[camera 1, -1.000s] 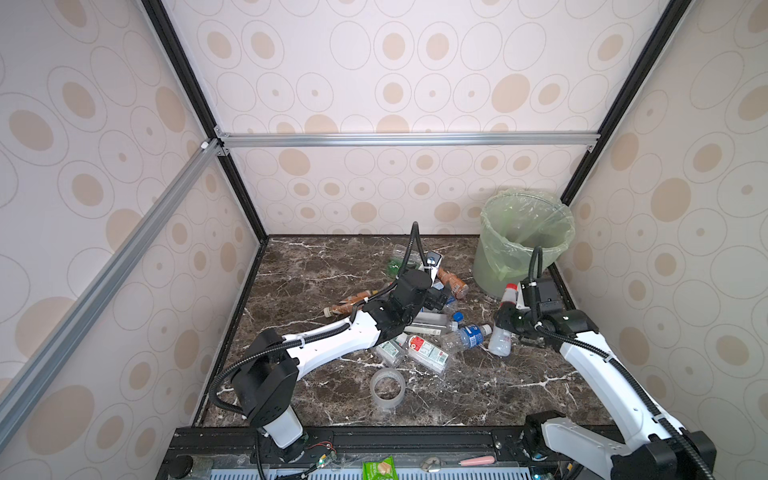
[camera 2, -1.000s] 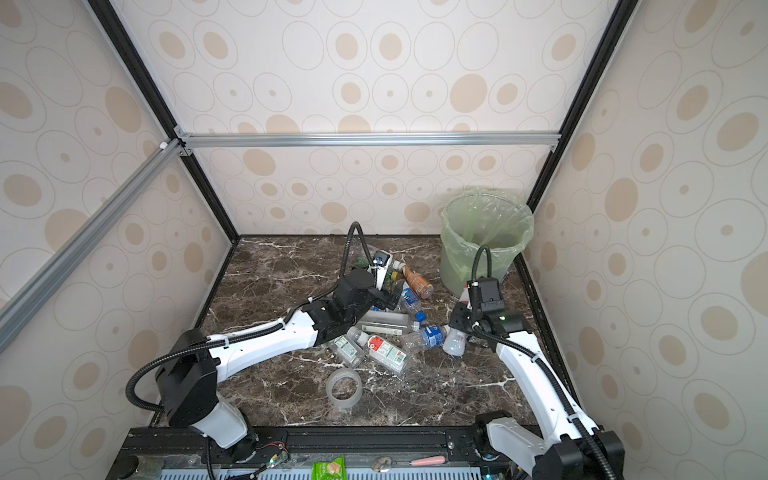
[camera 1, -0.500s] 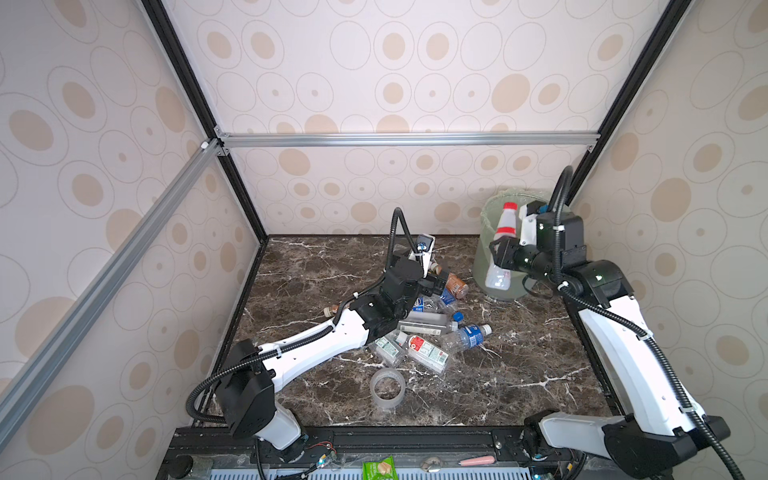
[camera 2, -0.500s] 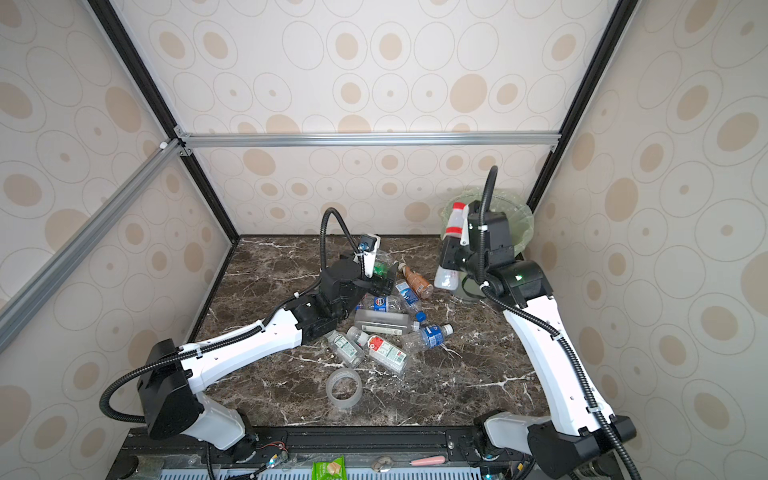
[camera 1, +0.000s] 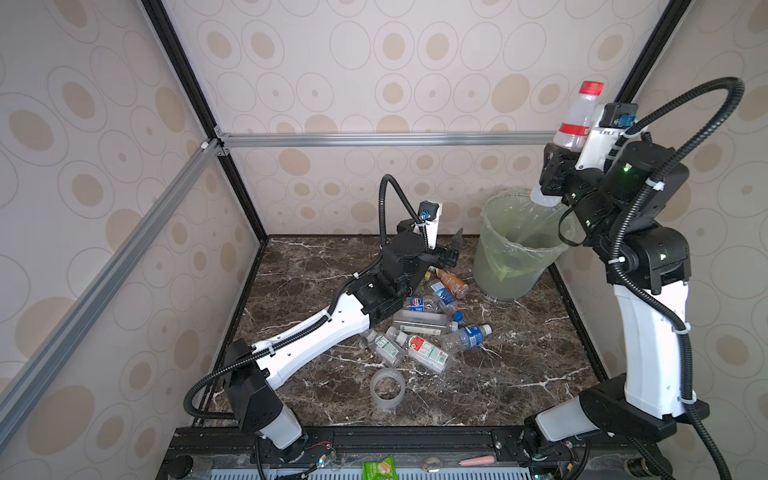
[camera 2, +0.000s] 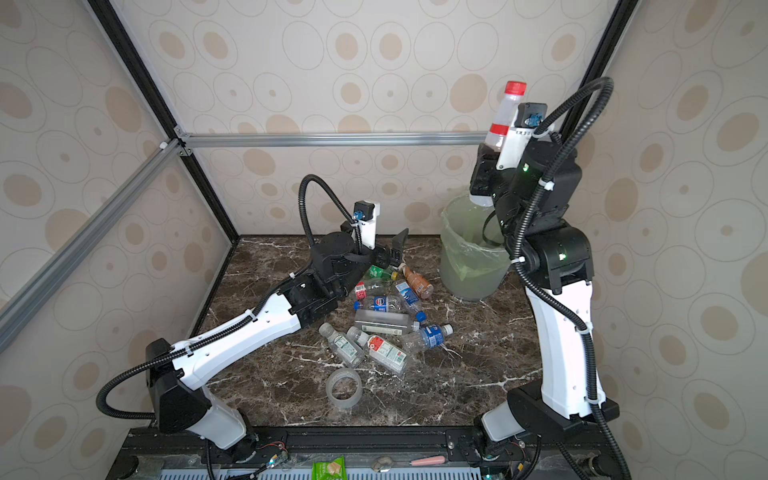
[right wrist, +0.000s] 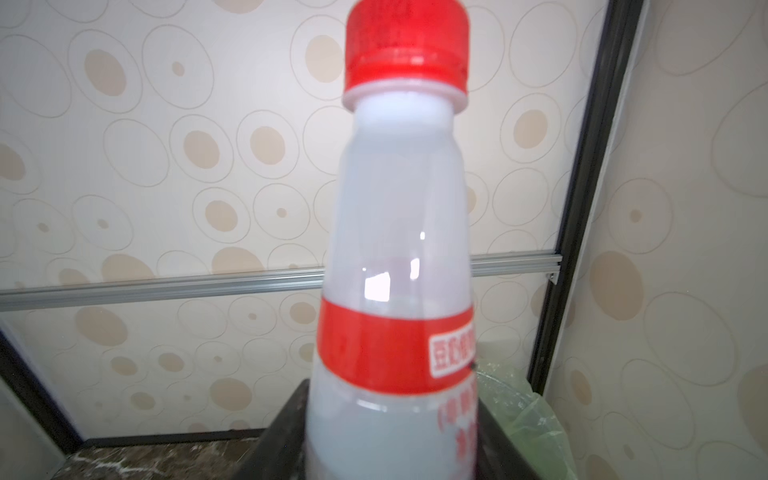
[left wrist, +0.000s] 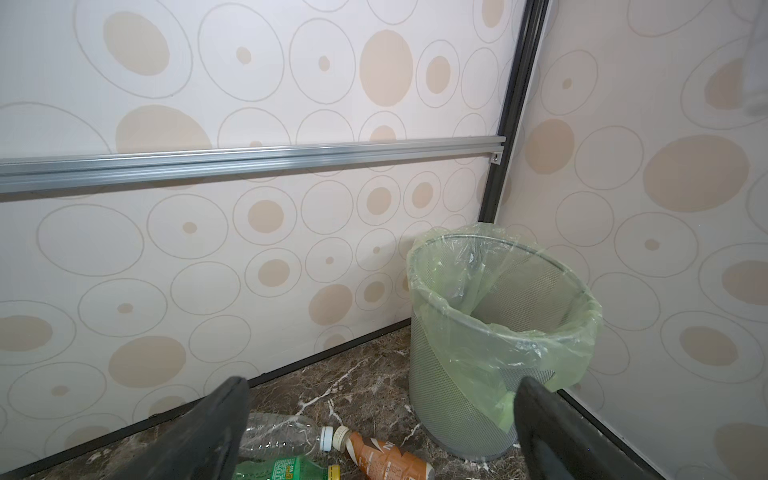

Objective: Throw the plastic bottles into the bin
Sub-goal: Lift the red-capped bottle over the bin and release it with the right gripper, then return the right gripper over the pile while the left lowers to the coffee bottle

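While right jaws clamp red-capped bottle, seemingly above bin, left jaws apart, tape roll beside bottles

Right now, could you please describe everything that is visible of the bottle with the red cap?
The red-capped bottle is milky, translucent plastic with a red screw cap and a red label band bearing a white box of red print that is too blurred to read. It stands nearly upright, cap up, raised high and clamped around its lower body by the right gripper. Its pale base shows below the jaws and appears to be above the mouth of the bin. Nothing else touches it.
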{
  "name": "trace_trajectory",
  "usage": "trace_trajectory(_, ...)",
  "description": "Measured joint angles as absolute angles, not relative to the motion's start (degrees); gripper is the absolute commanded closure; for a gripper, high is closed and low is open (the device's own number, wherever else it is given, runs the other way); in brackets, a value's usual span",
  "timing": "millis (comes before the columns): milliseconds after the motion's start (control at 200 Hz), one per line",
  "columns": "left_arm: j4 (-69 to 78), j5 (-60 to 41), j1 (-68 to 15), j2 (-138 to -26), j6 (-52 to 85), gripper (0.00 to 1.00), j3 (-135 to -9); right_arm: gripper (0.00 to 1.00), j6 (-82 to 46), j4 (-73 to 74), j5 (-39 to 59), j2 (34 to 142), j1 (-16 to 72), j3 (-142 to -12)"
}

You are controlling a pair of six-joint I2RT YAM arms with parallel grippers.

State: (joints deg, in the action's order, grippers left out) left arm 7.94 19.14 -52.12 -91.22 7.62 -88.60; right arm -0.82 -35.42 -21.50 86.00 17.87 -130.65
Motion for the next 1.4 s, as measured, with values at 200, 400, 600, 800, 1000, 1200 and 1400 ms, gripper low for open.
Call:
trace_trajectory(200,5.9,18.8,-52.1,-92.8,7.6,0.01,-88.6,0.0,-4.2,-36.7,-22.9,95.0,8.8,-124.9)
trace_trajectory(400,3.8,18.2,-52.1,-92.9,7.7,0.01,-88.2,0.0,-4.2,-44.9,-24.2,105.4,9.2,-129.1)
trace_trajectory(600,3.8,17.7,-52.1,-92.5,8.4,0.01,-86.5,0.0,-3.4,-46.7,-24.4,103.9,11.6,-142.3)
trace_trajectory(800,3.7,17.5,-52.1,-92.2,8.8,0.01,-85.0,0.0,-3.5,-46.9,-25.3,101.7,11.5,-143.2)
trace_trajectory(1000,3.8,17.7,-52.1,-91.4,8.9,0.01,-83.7,0.0,-3.5,-47.8,-25.3,103.0,11.5,-141.3)
trace_trajectory(1200,3.8,18.0,-52.1,-91.4,8.9,0.01,-83.2,0.01,-3.6,-48.4,-25.3,103.2,11.6,-140.8)
trace_trajectory(1400,2.6,18.1,-51.1,-91.4,10.4,0.01,-83.1,0.0,-3.9,-48.7,-24.2,103.2,11.6,-140.7)
